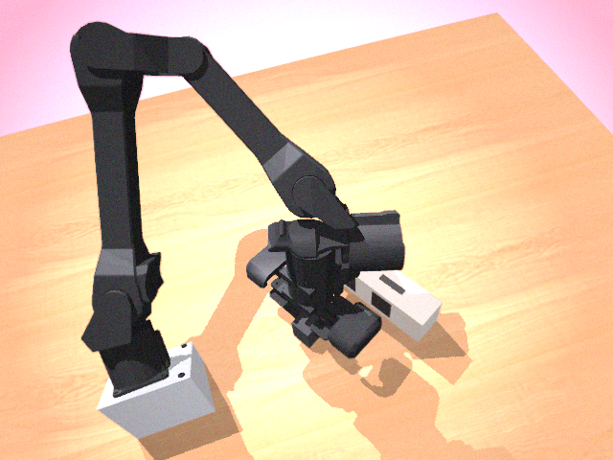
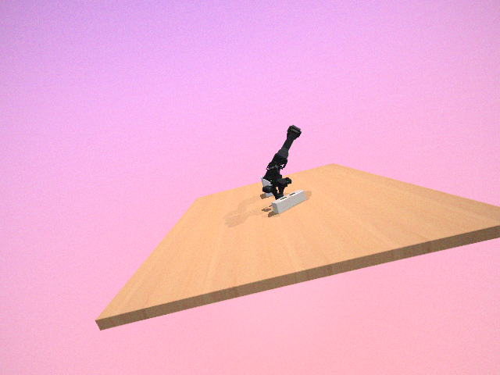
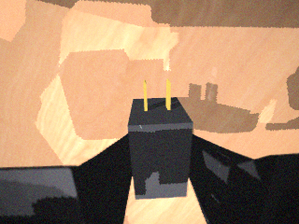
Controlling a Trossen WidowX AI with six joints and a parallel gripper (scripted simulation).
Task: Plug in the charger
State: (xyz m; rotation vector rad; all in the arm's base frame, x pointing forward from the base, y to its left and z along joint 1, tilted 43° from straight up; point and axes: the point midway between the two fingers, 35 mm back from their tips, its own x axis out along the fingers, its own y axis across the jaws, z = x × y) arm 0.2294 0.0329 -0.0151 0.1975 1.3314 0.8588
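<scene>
The dark box-shaped charger point(image 3: 160, 156) is between the fingers of my gripper point(image 3: 156, 137) in the wrist view. Its two yellow prongs point(image 3: 168, 95) point away from the fingers, side by side, with nothing around them. My gripper is shut on the charger, over the table. The white power strip point(image 1: 413, 307) point(image 2: 289, 202) lies beside the gripper in the top and exterior views. In the top view a dark outlet patch point(image 1: 380, 303) shows on its side face, and a second is partly covered by the arm. The strip is not in the wrist view. The charger is hidden in the top view.
The arm's white base block point(image 1: 168, 410) stands at the lower left of the top view. The wooden table point(image 1: 494, 149) point(image 2: 242, 258) carries everything. Shadows of the arm and gripper fall across it, and a shadow with two prong shapes shows in the wrist view.
</scene>
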